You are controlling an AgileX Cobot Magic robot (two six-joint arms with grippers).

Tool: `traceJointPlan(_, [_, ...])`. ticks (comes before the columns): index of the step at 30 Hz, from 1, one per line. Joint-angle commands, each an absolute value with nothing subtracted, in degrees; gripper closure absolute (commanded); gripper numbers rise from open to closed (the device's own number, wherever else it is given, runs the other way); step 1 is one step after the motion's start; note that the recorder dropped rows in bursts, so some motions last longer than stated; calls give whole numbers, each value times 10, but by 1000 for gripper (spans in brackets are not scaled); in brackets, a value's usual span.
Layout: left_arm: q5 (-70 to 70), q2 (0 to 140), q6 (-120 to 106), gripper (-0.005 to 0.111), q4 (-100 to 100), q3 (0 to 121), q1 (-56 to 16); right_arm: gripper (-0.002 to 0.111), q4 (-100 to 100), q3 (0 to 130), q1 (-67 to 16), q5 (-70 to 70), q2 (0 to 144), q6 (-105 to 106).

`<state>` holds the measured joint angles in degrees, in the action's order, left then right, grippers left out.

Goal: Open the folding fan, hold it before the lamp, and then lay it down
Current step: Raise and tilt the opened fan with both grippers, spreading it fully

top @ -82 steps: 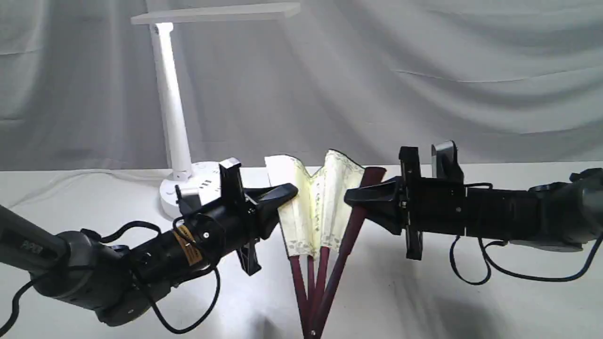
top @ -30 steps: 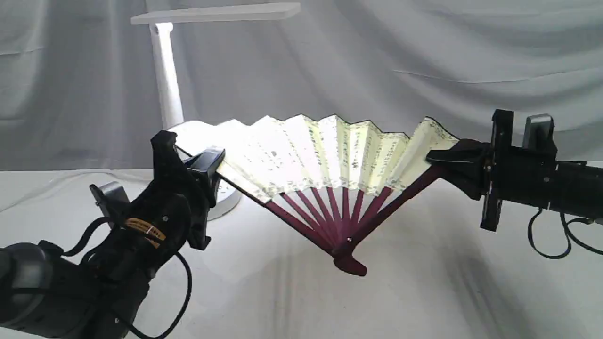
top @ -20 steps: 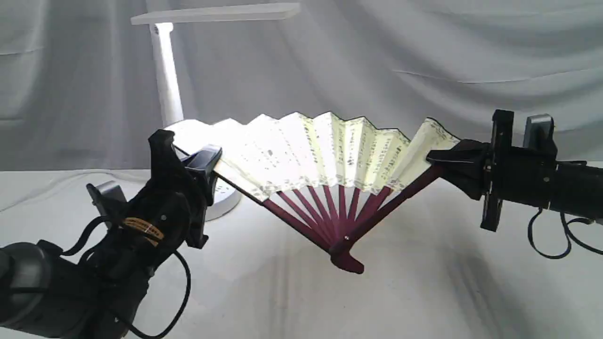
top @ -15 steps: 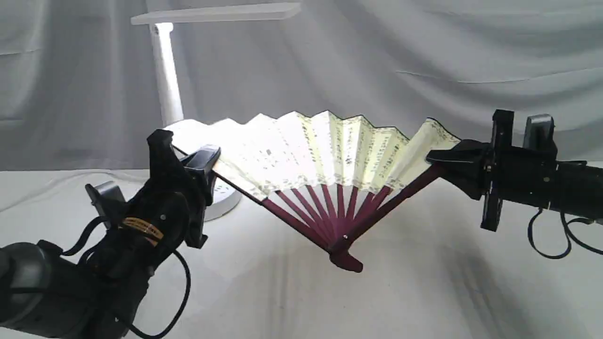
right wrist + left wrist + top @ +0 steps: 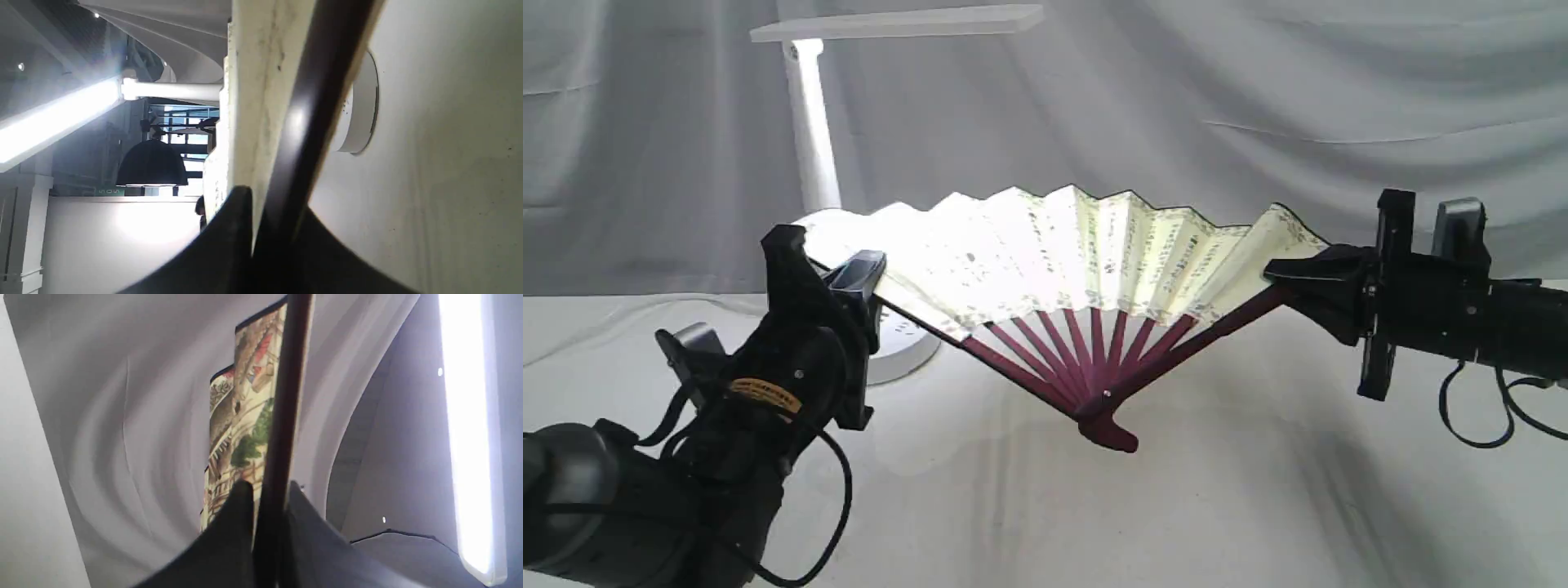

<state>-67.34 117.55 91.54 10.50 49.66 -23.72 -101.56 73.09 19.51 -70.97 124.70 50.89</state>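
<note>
Cream paper of the folding fan (image 5: 1086, 261) is spread wide in the air before the lamp (image 5: 810, 139), the left gripper (image 5: 827, 268) clamped on one guard and the right gripper (image 5: 1281, 279) on the other; opening is still under way

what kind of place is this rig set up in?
Probably a staged lab recording booth: draped grey cloth backdrop, white-covered table, and just two props, the lamp and the folding fan, gripped by the left pincer and right pincer.
</note>
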Motion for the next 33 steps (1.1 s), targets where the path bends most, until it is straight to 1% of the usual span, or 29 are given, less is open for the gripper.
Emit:
traceJointPlan(1, [-700, 1162, 923, 107, 228, 496, -257, 108, -999, 728, 211, -700, 1243, 540])
traceJointPlan(7, [-700, 1162, 884, 107, 352, 496, -312, 108, -997, 728, 236, -700, 1243, 530])
traceJointPlan(17, [-700, 1162, 881, 107, 459, 496, -367, 108, -980, 728, 252, -700, 1241, 505])
traceJointPlan(24, [-700, 1162, 883, 107, 488, 496, -381, 108, -967, 725, 269, -700, 1206, 505])
traceJointPlan(33, [-700, 1159, 917, 107, 522, 496, -382, 108, -987, 671, 305, -700, 1181, 506])
